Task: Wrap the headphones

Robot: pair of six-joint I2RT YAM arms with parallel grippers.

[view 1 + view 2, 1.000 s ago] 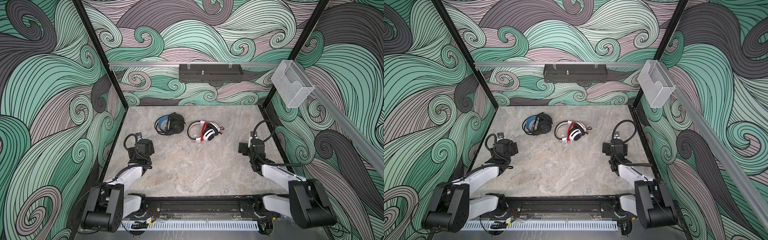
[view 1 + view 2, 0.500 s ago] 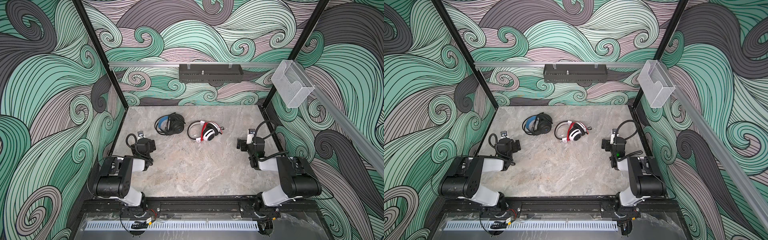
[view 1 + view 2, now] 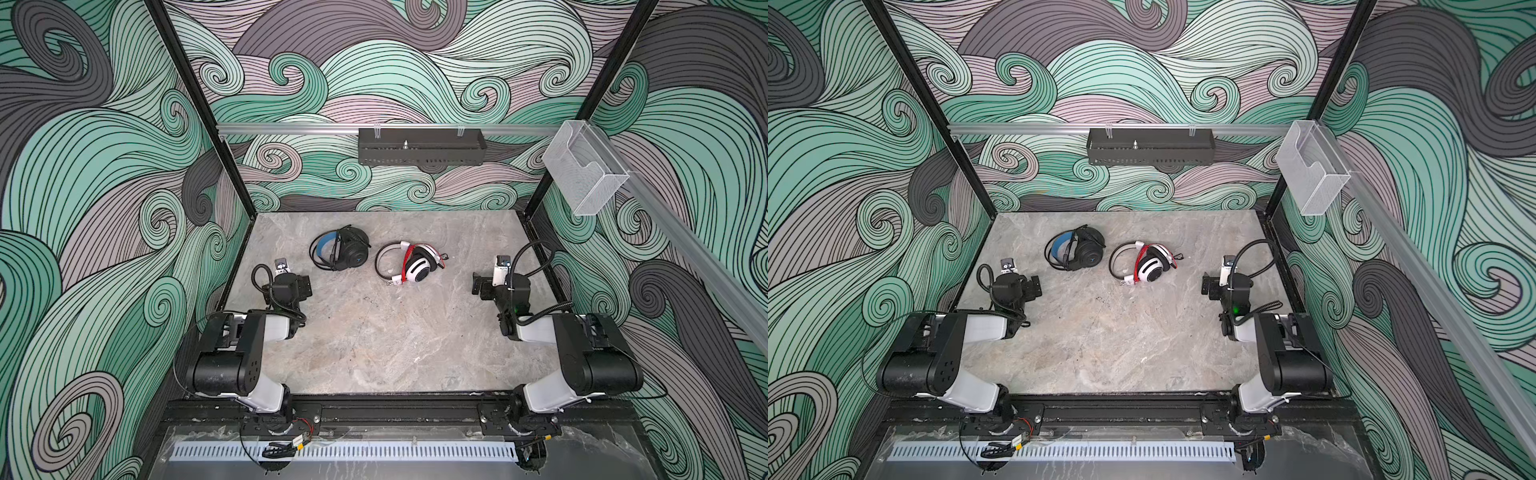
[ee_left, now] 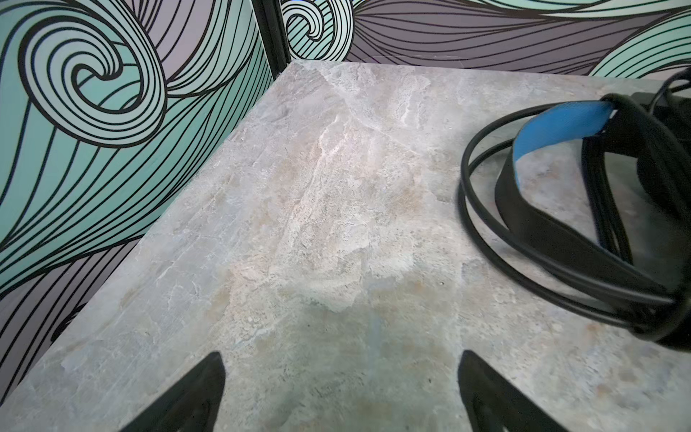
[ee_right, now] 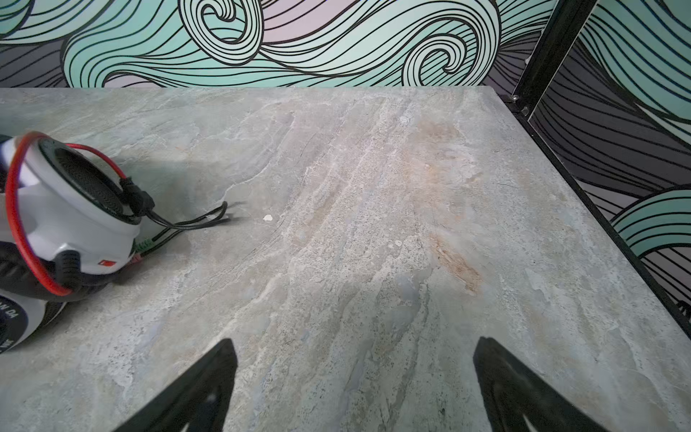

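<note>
Headphones (image 3: 345,253) lie toward the back of the grey stone-look table (image 3: 395,340), two sets just beside each other. The black headset (image 3: 1079,251), blue inside its band, has its black cable (image 4: 486,239) looped around it. On its right is the white headset (image 3: 1152,266), with a red cable (image 5: 15,209) circling an ear cup.

Swirling green and grey wave walls close the table in. A black tray (image 3: 422,146) hangs on the back rail and a clear holder (image 3: 584,172) on the right one.

The left gripper (image 4: 340,359) hovers near the table's left edge and the right gripper (image 5: 355,344) near its right edge. Both have their jaws spread wide over bare stone, empty.
</note>
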